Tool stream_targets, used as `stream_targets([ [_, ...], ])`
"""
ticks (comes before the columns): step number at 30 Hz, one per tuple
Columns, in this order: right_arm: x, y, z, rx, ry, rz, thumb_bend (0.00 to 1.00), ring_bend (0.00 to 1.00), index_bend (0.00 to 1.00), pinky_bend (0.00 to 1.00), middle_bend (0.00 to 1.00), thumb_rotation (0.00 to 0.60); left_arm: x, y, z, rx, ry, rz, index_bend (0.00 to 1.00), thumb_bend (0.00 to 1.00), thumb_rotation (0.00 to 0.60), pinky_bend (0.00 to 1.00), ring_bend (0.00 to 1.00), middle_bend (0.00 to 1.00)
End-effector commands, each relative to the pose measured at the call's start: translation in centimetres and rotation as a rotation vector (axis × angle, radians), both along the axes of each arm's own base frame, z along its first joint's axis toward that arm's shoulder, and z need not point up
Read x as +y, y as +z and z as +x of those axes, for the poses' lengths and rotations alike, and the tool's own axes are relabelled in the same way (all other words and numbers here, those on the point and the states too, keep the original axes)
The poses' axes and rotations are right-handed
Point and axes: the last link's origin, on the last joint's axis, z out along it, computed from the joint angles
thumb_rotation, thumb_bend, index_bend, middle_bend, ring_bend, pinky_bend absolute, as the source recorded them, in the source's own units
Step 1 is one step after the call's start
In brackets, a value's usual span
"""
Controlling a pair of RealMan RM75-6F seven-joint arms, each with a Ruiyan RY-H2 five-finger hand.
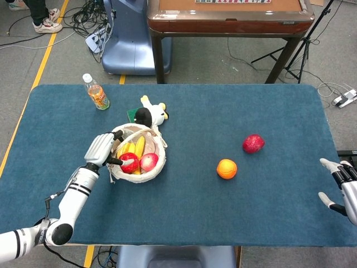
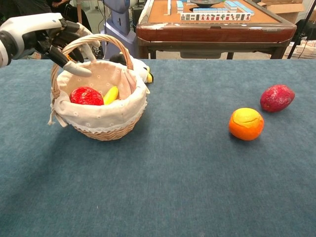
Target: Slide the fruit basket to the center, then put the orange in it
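A table covered in blue cloth (image 1: 268, 212) carries a lined wicker fruit basket (image 1: 146, 173) at its left, a plush toy (image 1: 152, 114) just behind it, a drink bottle (image 1: 96, 92) near the far-left corner, and 1 orange (image 1: 226, 168) near a red fruit (image 1: 253, 143) right of centre.

A wide strip of bare blue table (image 1: 184, 206) is lying open between the fruit basket (image 1: 135, 153) and the orange (image 1: 226, 168), letting a hand pass freely. At the basket's 12 o'clock a plush toy (image 1: 149, 114) is crowding its rim; a bottle (image 1: 96, 92) is standing off at 10 o'clock. The red fruit (image 1: 253, 143) is sitting near the orange's 1 o'clock, blocking that side
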Motion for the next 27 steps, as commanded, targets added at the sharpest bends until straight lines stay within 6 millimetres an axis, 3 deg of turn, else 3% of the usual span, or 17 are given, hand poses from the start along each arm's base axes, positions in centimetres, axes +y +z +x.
stream_targets([
  [1,0.0,0.0,-0.1,-0.001,-0.002,0.000,0.18,0.26,0.20,0.34,0.29,0.600,0.3,-0.6,0.4,0.003,0.001,-0.002,0.44,0.11,0.600,0.25,0.47,0.51],
  [13,0.3,0.1,-0.5,-0.005,-0.019,-0.004,0.18,0.26,0.20,0.34,0.29,0.600,1.0,-1.8,1.1,0.005,0.012,0.041,0.72,0.11,0.600,0.28,0.73,0.85],
  [27,0.6,0.0,-0.7,-0.009,-0.026,-0.002,0.18,0.26,0.20,0.34,0.29,0.600,0.6,-0.3,2.0,-0.110,-0.009,0.115,0.84,0.11,0.600,0.44,0.87,1.00],
])
